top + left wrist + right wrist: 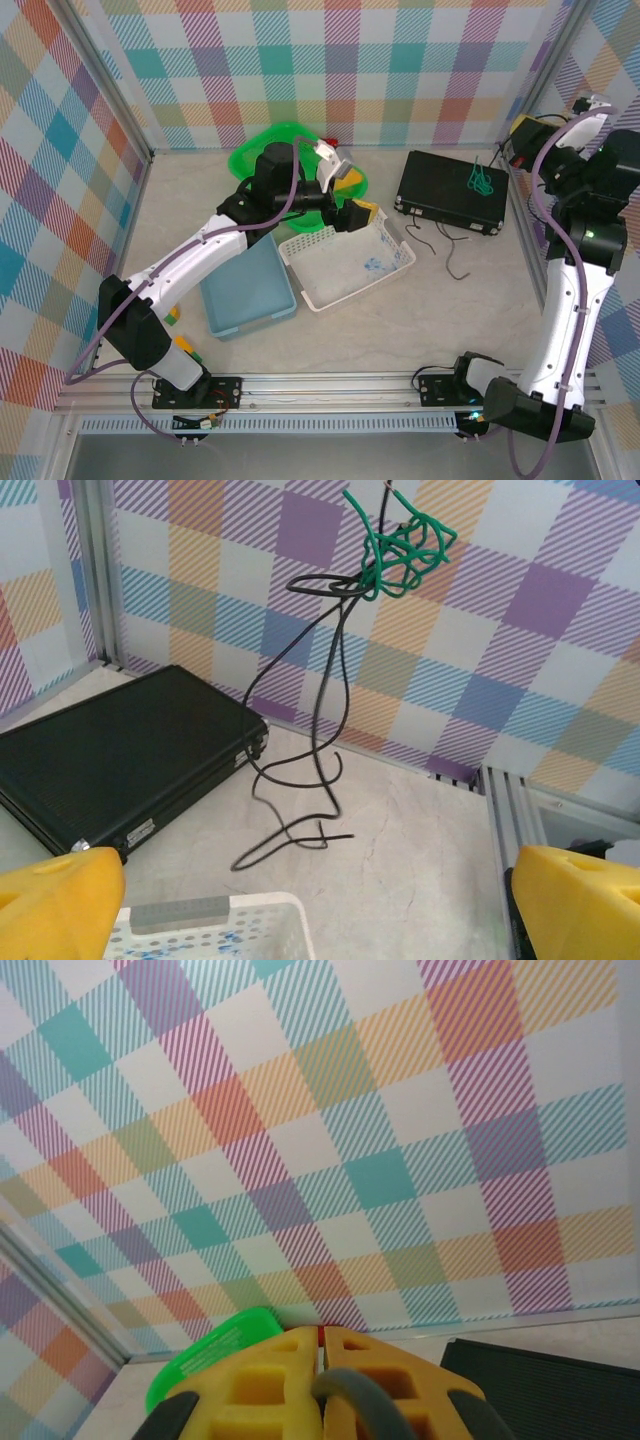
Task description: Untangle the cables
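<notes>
The cables hang in the air as a dark green tangle (400,545) with black strands (320,710) trailing down onto the table. In the top view the green tangle (480,180) floats over the black case and the black strand (455,262) ends on the tabletop. A thin strand runs up from the tangle toward my raised right gripper (515,140), whose yellow fingers are pressed shut (321,1335). My left gripper (352,197) hovers over the white basket's far corner, open and holding nothing, facing the hanging cables (315,910) from a distance.
A black case (450,190) lies at the back right, its near edge (120,770) behind the dangling strands. A white perforated basket (345,262) and a blue tray (250,290) sit mid-table. A green bin (280,150) stands by the back wall.
</notes>
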